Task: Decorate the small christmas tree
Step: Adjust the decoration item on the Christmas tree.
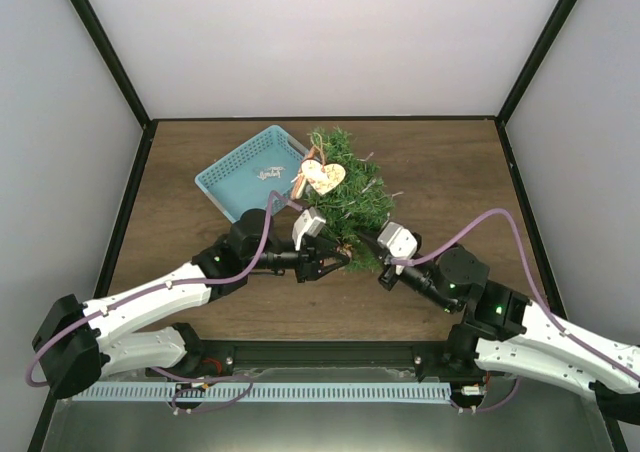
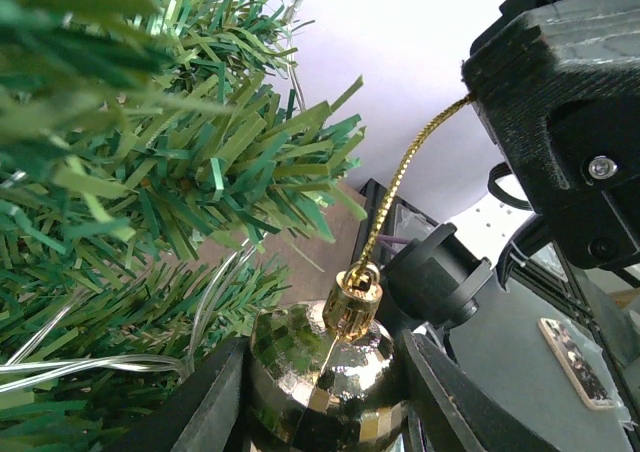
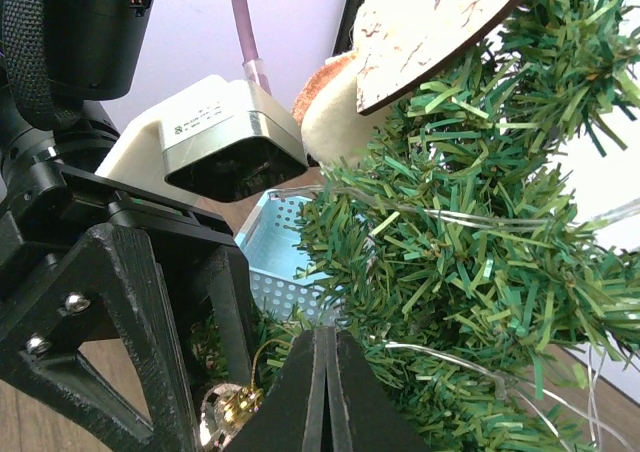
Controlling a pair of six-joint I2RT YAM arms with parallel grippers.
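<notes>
Here, at the near side of the small christmas tree (image 1: 352, 197), which is mid-table (image 1: 450, 172), the left gripper (image 1: 328, 264) pinches a gold ball (image 2: 320, 372). Its gold cord (image 2: 400, 182) goes up to the right gripper (image 3: 325, 372), whose fingers are pressed together; whether they pinch the cord I cannot tell. Farther, a wooden heart (image 1: 325, 178) lies on the tree, and a blue basket (image 1: 235, 177) sits just left.

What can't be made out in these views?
- Pot of the small christmas tree: top view, hidden under branches.
- Underside of the gold bauble: left wrist view, cut off by bottom edge.
- Far end of the gold cord: left wrist view, vanishes behind right end effector.
- Contents of the basket: top view, too small.
</notes>
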